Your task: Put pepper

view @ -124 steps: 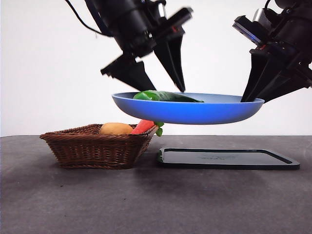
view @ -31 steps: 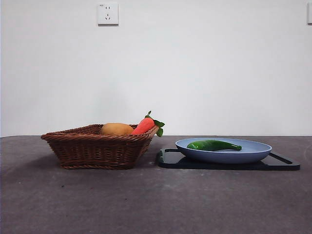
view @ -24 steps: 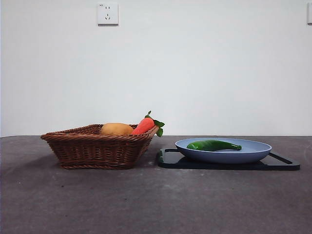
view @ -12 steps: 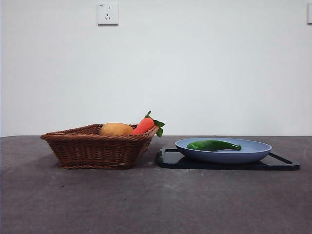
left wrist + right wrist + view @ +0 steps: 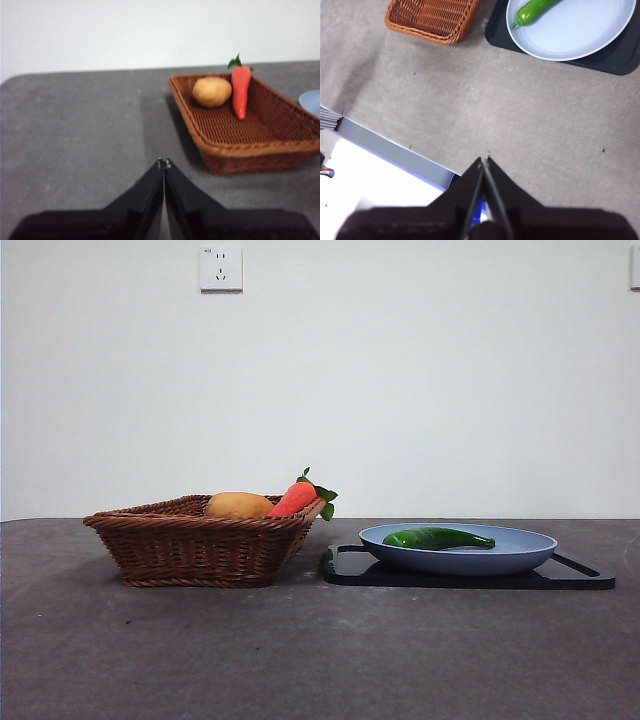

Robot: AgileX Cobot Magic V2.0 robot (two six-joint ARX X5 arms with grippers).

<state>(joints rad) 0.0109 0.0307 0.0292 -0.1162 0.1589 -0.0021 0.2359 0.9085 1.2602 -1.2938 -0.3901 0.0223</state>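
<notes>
The green pepper (image 5: 438,537) lies in the blue plate (image 5: 520,552), which rests on the black tray (image 5: 350,566) at the right. The right wrist view shows the pepper (image 5: 536,11) at the plate's (image 5: 580,37) edge, from high above. My right gripper (image 5: 484,161) is shut and empty, far from the plate. My left gripper (image 5: 163,162) is shut and empty, over the bare table beside the wicker basket (image 5: 260,150). Neither arm shows in the front view.
The wicker basket (image 5: 195,545) stands left of the tray and holds a potato-like item (image 5: 238,505) and an orange-red carrot (image 5: 297,497). The table's front edge (image 5: 395,150) shows in the right wrist view. A wall socket (image 5: 221,268) is on the back wall.
Five seconds ago the right gripper held the plate with the pepper in the air above the tray. Now the plate rests on the tray and both arms are out of the front view.
</notes>
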